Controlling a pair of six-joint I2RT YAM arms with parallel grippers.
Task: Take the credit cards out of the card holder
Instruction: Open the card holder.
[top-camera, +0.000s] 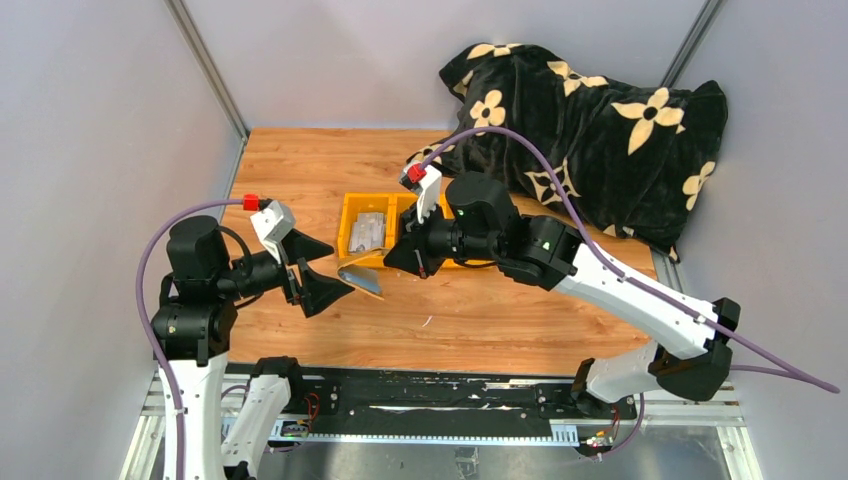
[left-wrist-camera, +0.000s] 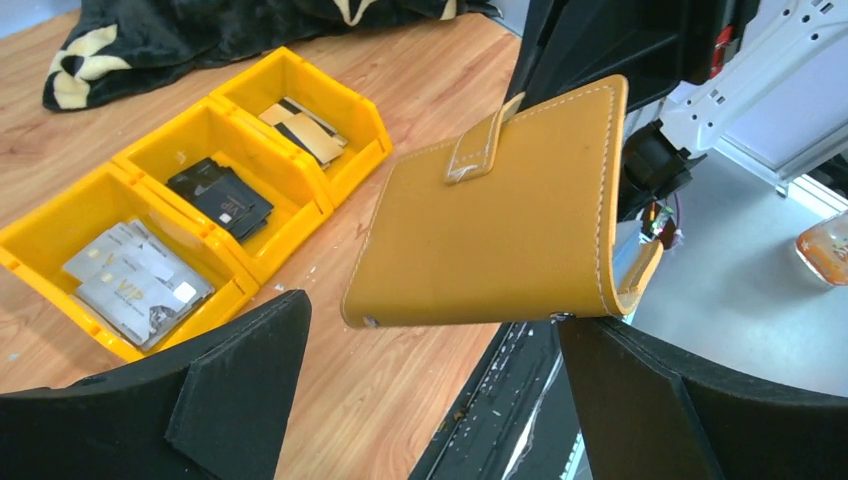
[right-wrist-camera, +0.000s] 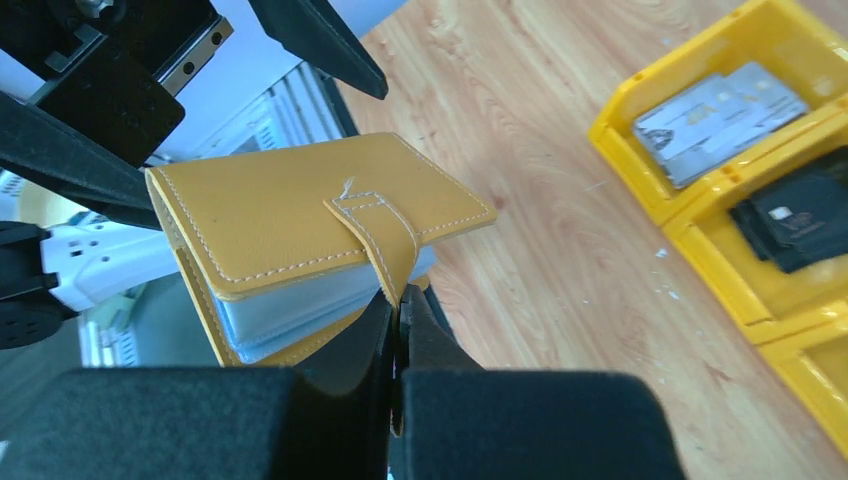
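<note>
My right gripper (right-wrist-camera: 398, 328) is pinched shut on the strap (right-wrist-camera: 385, 240) of the mustard card holder (right-wrist-camera: 280, 205); my left gripper (top-camera: 338, 268) stands wide open just beside it.

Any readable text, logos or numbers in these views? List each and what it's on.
"VIP": on the grey cards in the nearest compartment of the yellow tray, left wrist view.
Black cards, middle compartment: pale print, too small to read.
Striped cards, far compartment: nothing legible.
Card holder: no text, stitching only.
</note>
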